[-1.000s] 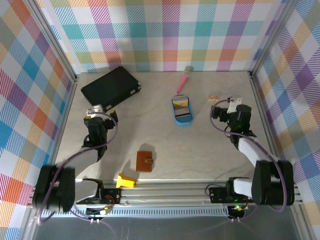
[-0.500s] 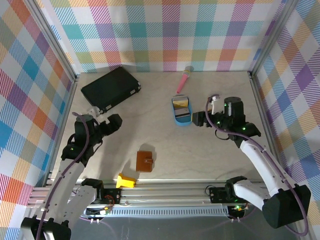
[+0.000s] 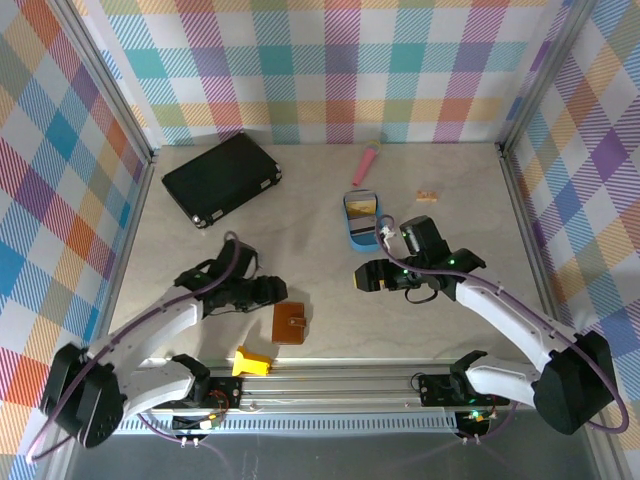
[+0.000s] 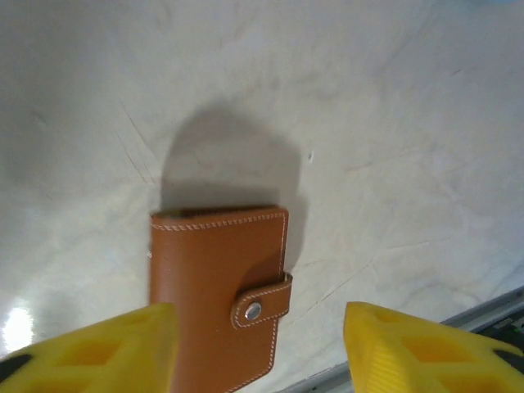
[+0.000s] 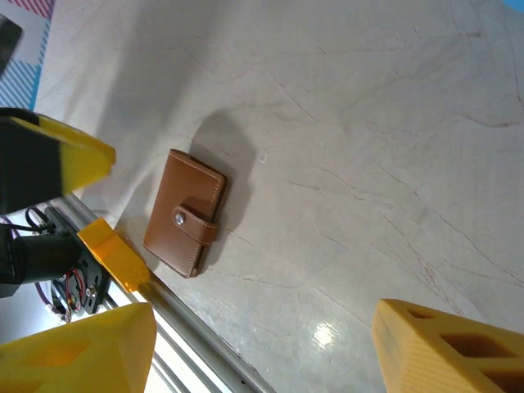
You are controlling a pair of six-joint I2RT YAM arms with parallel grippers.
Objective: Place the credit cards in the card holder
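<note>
**Top external view.** The card holder [image 3: 291,323] lies closed and flat on the surface [image 3: 300,240], close to the front rail. My left end effector [image 3: 270,291] hangs just beside its far left corner. My right end effector [image 3: 362,277] is near it, to the right and farther back. The credit cards [image 3: 361,207] sit in the blue oval tray [image 3: 350,238], well apart from the holder.

**Left wrist view.** My left fingers [image 4: 98,344] stand apart, released, grasping nothing. The card holder [image 4: 217,286] lies on the surface between and beyond them, with its white stitching and its tab with the metal snap facing up and fastened. I judge it light, with a soft leather skin but stiff enough to keep its shape. It is likely to slide on the smooth surface if pushed from one side only. The best hold, in my judgement, is across the two long edges and clear of the tab, so that the snap stays free to be undone.

**Right wrist view.** My right fingers [image 5: 450,344] are likewise parted and empty. The card holder [image 5: 187,213] lies to the left, with the yellow plastic piece [image 5: 115,246] just beside it at the rail. I judge the cards thin, rigid and slick. Lying low in the tray, they would be hard to pinch flat and are better taken by one edge.
</note>
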